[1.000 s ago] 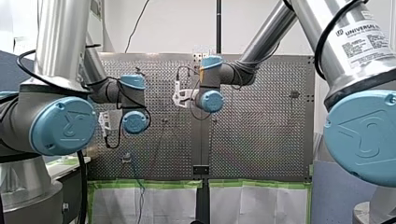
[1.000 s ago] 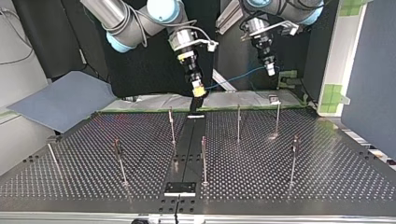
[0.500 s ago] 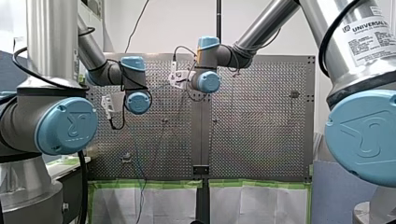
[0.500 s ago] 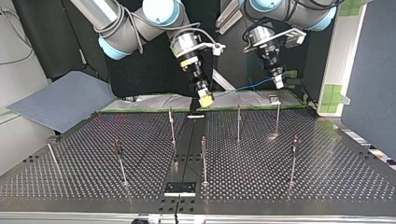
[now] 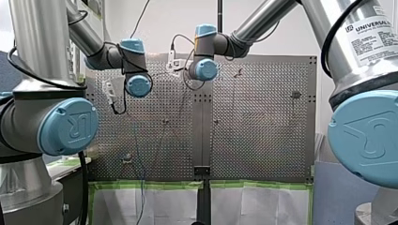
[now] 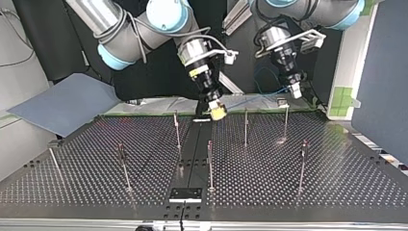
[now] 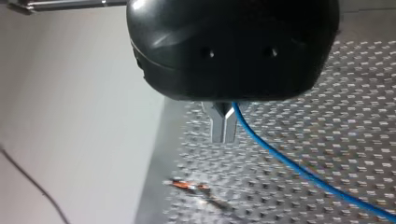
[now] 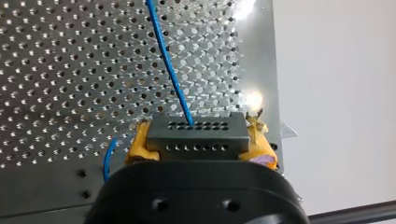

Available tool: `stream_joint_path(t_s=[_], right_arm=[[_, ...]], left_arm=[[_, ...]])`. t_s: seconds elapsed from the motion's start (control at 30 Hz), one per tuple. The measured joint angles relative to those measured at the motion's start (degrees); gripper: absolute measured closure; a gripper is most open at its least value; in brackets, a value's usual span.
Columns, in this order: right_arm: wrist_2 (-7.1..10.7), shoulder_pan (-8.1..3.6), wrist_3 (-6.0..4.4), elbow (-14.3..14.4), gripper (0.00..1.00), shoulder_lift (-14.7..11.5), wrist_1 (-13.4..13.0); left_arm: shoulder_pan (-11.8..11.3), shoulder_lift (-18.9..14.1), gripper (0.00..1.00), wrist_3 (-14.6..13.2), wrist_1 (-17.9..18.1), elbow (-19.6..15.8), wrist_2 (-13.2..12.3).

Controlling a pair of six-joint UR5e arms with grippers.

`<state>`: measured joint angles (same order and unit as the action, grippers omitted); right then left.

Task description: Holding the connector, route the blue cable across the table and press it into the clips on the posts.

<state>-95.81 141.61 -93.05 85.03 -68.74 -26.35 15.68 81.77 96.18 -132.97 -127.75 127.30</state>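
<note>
- Nearest in the top view: posts (image 6: 210, 163) stand on the perforated table (image 6: 337, 187). I see no cable in any clip, so nothing is routed yet.
- Behind them, at the far edge: my right gripper (image 6: 217, 111) has its yellow pads clamped on the grey connector (image 8: 196, 133). It's a rigid block, so take your hold there.
- Further back, at the view's right: my left gripper (image 6: 294, 90) has its metal fingers (image 7: 223, 123) closed, apparently pinching the blue cable (image 7: 299, 170).
- I judge the cable thin, light and limp, so expect sag. Hold tension and press down close beside each clip.
</note>
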Motion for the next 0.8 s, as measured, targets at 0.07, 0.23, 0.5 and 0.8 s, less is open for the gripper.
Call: stream_joint_path(t_s=[0.07,0.23,0.5,0.8], right_arm=[[0.22,-0.03,-0.18,-1.0,1.0,0.1,1.0],[1.29,-0.09,-1.19,-3.5,1.0,0.9,3.5],[3.14,0.17,-2.61,-7.3,1.0,4.0,7.3],[4.95,-0.6,-4.33,-11.8,1.0,6.8,11.8]], left_arm=[[-0.2,-1.1,1.0,0.0,-1.1,1.1,0.0],[-0.9,-2.8,1.0,-0.2,-3.4,3.4,-0.2],[-2.0,-0.1,1.0,-0.4,-7.1,7.1,-2.1],[-3.4,2.3,1.0,-0.7,-11.5,11.1,-3.1]])
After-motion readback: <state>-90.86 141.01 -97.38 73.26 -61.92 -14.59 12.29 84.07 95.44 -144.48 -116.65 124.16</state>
